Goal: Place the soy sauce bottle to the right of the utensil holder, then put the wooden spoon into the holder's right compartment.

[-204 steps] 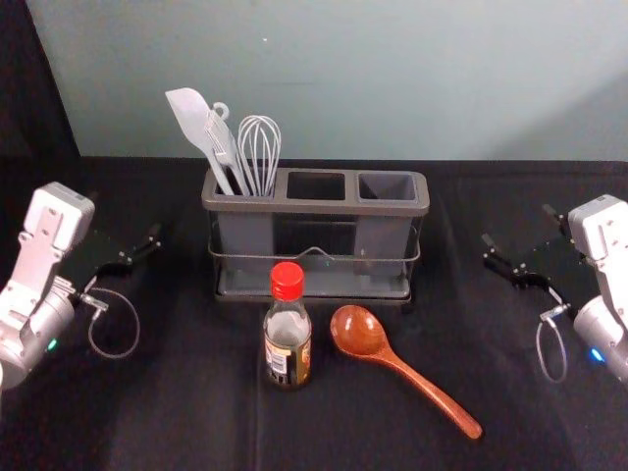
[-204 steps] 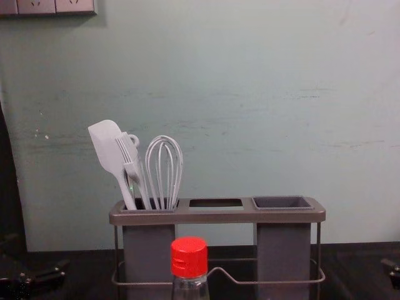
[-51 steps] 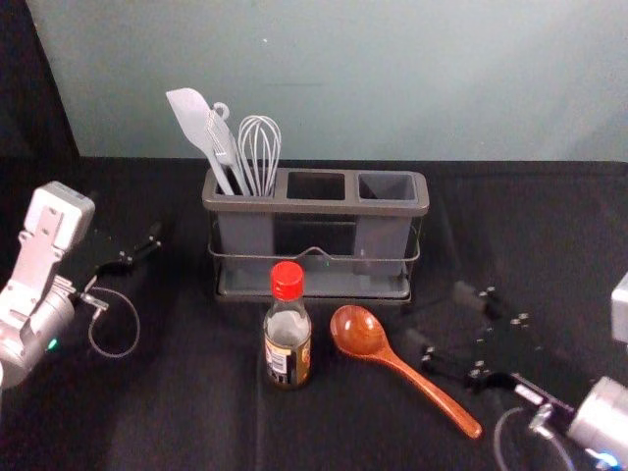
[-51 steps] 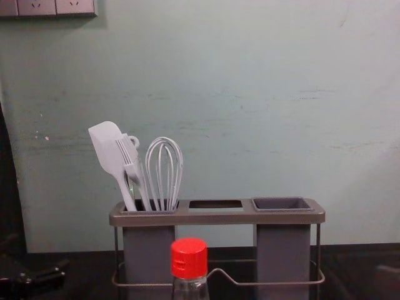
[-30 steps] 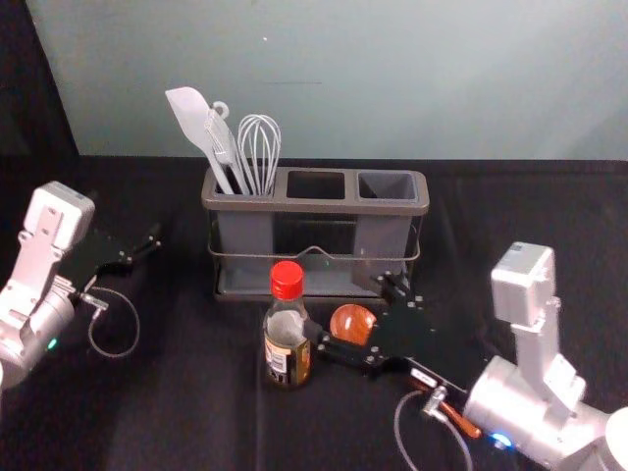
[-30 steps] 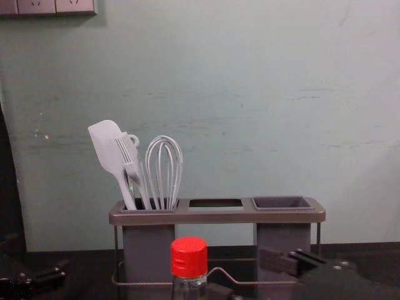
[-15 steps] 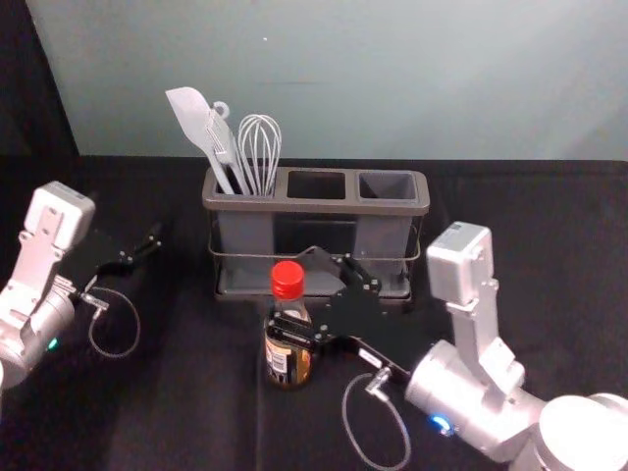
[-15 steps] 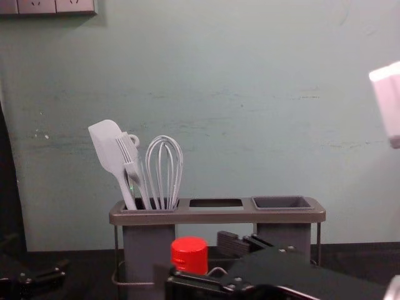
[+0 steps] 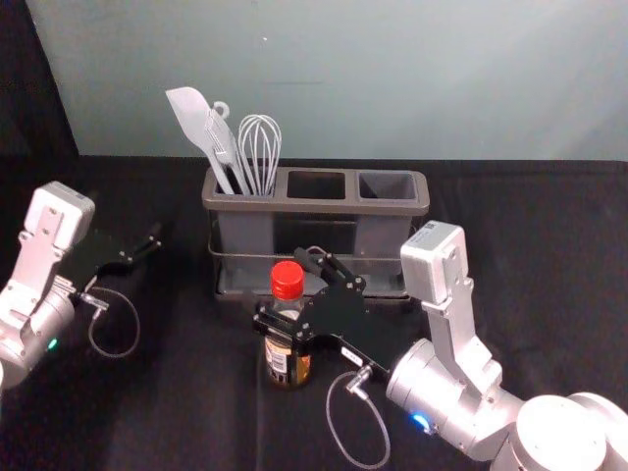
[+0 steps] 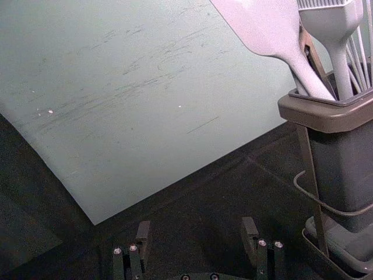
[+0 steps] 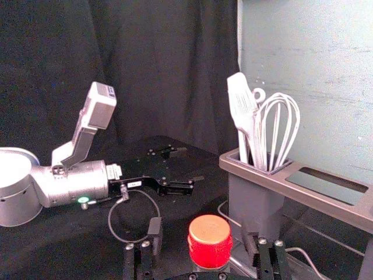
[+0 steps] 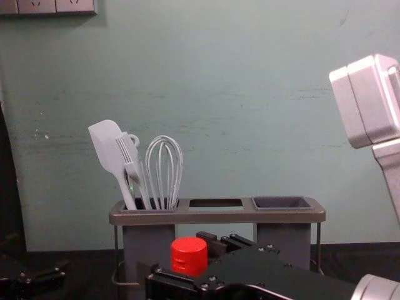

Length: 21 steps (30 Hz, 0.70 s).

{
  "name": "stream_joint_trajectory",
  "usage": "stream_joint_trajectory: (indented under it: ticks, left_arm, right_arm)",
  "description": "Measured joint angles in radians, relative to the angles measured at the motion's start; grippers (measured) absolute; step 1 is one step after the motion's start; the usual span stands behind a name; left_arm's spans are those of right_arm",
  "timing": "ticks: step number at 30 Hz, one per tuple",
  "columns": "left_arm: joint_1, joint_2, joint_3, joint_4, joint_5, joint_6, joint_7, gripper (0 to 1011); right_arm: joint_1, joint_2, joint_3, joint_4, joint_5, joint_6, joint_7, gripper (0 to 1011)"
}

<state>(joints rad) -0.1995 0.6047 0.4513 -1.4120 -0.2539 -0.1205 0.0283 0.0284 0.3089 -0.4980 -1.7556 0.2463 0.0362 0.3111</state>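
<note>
Soy sauce bottle [image 9: 280, 361]: stood upright on the table [image 9: 177, 412], between the parted fingers of the right gripper [image 9: 282, 285], with a gap on either side of the red cap in the right wrist view. Was approached low from the table's right edge, with one finger passing on the side of the front edge and the other on the side of the back edge. Stood just in front of the utensil holder [image 9: 324, 204], a little left of its middle. Behind, near the table's back edge, rested upright in the holder's left compartment: a spatula [image 9: 186, 113], a brush [image 9: 221, 137] and a whisk [image 9: 260, 147]. Over toward the table's left edge, was parked well apart from the bottle: the left gripper [image 9: 125, 216], with fingers spread. Beyond the back edge, rose as backdrop: a pale wall [image 9: 392, 88], with sockets [image 12: 56, 6] high on the left.
</note>
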Motion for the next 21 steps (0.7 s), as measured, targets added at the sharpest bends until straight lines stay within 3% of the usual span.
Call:
stream_joint_trajectory:
  ticks: [9, 15, 21]
  left_arm:
    - [0.0, 0.0, 0.0, 0.0, 0.0, 0.0, 0.0, 1000]
    - [0.0, 0.0, 0.0, 0.0, 0.0, 0.0, 0.0, 1000]
    - [0.0, 0.0, 0.0, 0.0, 0.0, 0.0, 0.0, 1000]
  right_arm:
    - [-0.009, -0.012, 0.016, 0.001, -0.007, 0.007, 0.015, 650]
    - [-0.014, -0.014, 0.025, 0.002, -0.009, 0.008, 0.021, 421]
    - [-0.03, -0.003, 0.041, -0.015, -0.006, 0.004, 0.028, 392]
